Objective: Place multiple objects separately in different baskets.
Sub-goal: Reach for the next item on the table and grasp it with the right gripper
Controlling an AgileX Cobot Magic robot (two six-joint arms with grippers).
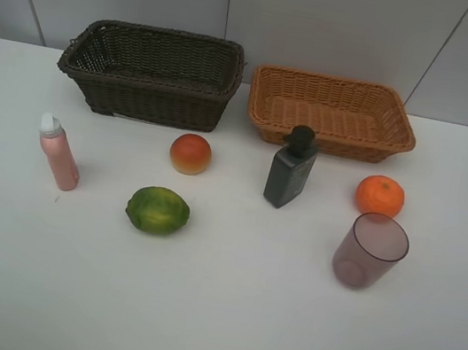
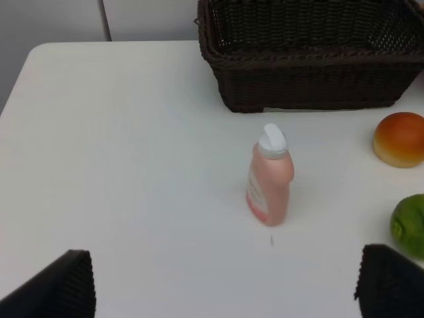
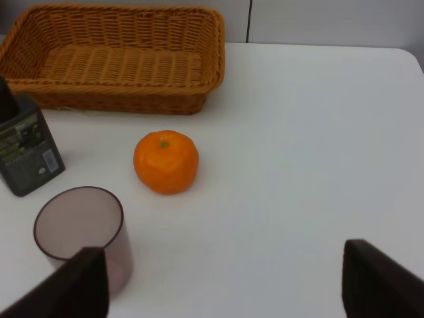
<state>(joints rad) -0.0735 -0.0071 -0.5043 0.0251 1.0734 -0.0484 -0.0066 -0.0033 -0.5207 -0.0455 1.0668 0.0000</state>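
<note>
Left wrist, pink bottle (image 2: 270, 177) upright beyond the spread left claw (image 2: 228, 281)

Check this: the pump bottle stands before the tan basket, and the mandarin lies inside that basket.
Wrong on the mandarin: it lies on the table in front of the tan basket, not inside it, as the exterior high view shows. The pump bottle does stand before it.
</note>
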